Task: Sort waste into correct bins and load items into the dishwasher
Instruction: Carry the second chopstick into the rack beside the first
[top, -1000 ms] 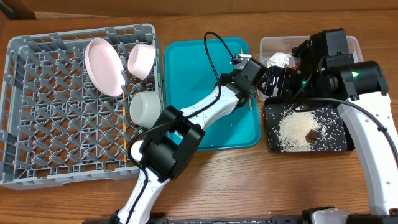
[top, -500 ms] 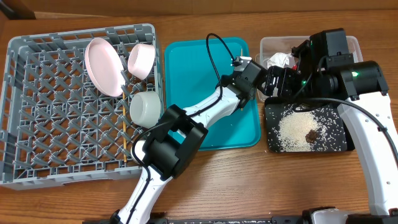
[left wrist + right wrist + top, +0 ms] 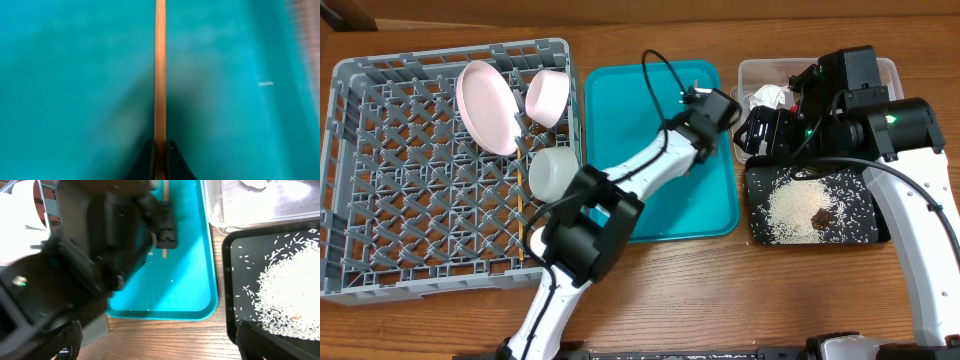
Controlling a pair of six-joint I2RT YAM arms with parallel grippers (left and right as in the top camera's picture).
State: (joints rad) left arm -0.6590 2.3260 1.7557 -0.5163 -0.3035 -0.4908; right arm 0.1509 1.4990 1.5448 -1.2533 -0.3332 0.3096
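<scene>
A thin wooden chopstick (image 3: 160,75) runs straight up the left wrist view over the teal tray (image 3: 620,110), and my left gripper (image 3: 160,145) is shut on its near end. From overhead, that gripper (image 3: 712,108) hangs over the tray's far right part. My right gripper (image 3: 757,132) stands open beside it, between the clear tub (image 3: 750,70) and the black tray (image 3: 860,235). In the right wrist view, nothing lies between the fingertips of the right gripper (image 3: 160,345). The black tray holds rice (image 3: 790,212) and a brown lump (image 3: 820,214). A white tissue (image 3: 768,96) lies in the tub.
The grey dish rack (image 3: 380,200) at the left holds a pink plate (image 3: 485,105), a bowl (image 3: 548,95), a cup (image 3: 553,172) and another chopstick (image 3: 520,220). A few rice grains lie on the teal tray (image 3: 190,280). My left arm crosses the tray diagonally.
My left gripper has shut on the chopstick and shifted a little toward the dish rack. The right arm has not moved.
</scene>
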